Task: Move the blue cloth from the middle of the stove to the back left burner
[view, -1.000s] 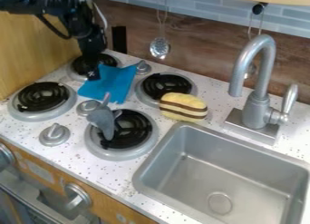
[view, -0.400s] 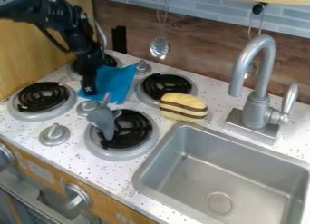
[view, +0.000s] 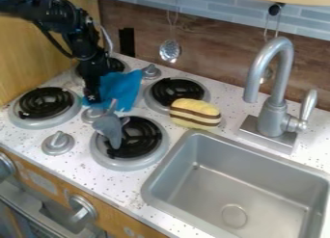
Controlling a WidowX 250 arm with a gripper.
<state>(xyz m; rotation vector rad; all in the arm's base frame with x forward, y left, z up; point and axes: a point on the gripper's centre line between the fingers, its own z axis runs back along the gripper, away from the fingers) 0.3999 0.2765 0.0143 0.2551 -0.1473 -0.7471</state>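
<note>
Gripper point(view: 92, 98) touching cloth point(view: 122, 89) (blue one).

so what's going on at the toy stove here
A robot arm is working at the stove, its gripper down at the left side of the blue cloth, which lies bunched among the burners. Whether it has hold of the cloth, I can't tell. Just in front, a grey toy lies partly over the front right burner, and a striped yellow toy sits near the sink.
</note>
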